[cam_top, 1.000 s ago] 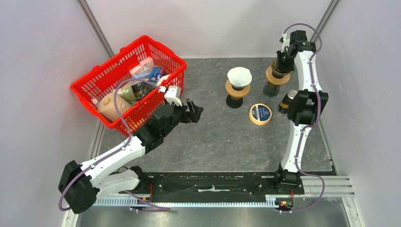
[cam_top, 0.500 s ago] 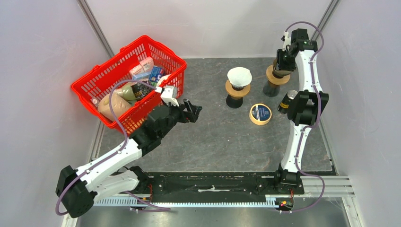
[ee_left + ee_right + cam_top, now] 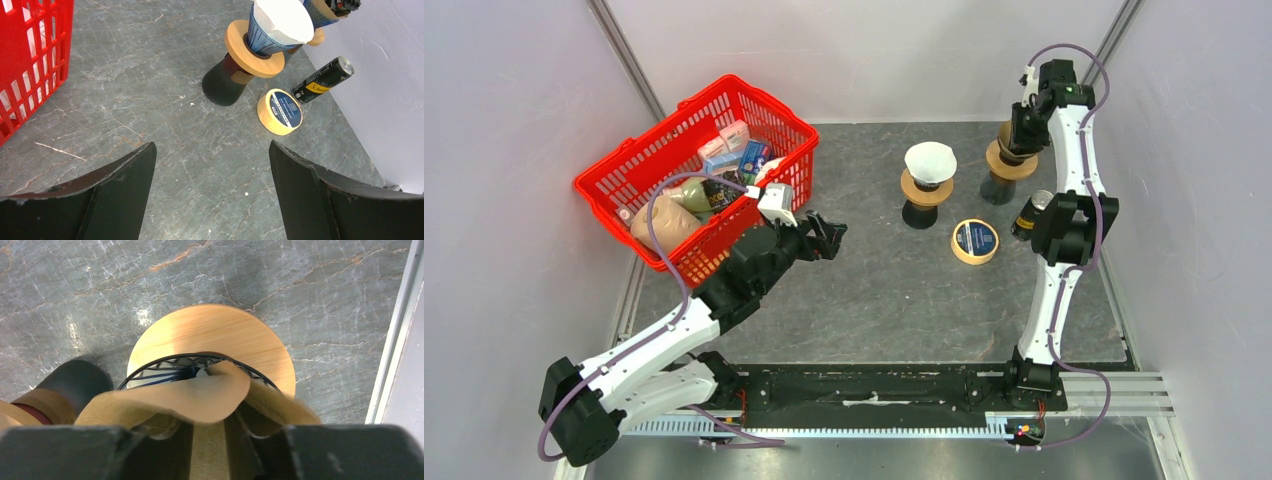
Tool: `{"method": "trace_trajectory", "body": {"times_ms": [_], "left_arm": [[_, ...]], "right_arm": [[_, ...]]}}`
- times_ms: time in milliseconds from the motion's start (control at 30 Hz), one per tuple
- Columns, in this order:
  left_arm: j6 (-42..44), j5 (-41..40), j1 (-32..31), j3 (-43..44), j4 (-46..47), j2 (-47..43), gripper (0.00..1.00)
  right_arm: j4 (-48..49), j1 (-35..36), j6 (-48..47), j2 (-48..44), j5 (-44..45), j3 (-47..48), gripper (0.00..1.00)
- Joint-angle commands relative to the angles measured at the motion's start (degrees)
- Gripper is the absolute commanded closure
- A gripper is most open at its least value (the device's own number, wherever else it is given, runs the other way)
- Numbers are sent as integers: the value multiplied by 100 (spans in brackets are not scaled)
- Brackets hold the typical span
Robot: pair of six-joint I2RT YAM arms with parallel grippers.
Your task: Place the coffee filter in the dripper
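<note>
Left gripper (image 3: 829, 232), wide open, barely moves; your right gripper (image 3: 235, 440) stays over the dripper (image 3: 210, 330), coffee filter (image 3: 200, 395) crumpled between its fingers (image 3: 75, 450), grip unclear.

Right wrist view: lower part of tan paper coffee filter (image 3: 200, 392) hidden behind dark fingers (image 3: 75, 450) of right tool (image 3: 207, 440); grip unclear. Filter covers most of dark ribbed dripper with wooden collar (image 3: 210, 330). Left wrist view: red plastic mesh basket (image 3: 30, 55) cut by left edge.
</note>
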Motion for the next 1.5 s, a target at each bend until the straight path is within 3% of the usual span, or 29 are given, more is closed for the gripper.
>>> {"method": "trace_trajectory", "body": {"times_ms": [0,267,633,1467], "left_arm": [[16,-109,20,-34,209,-22,11],[10,-119,20,-22,200,5,11],[2,-88,20,-15,200,11,11],[53,-13,24,32,200,1,11]], "right_arm": [[-18,25,46,69,-23,-7,69],[36,24,53,71,-43,70,73],[591,24,270,-470,102,-87,69],[409,24,231,-792,230,246,62]]}}
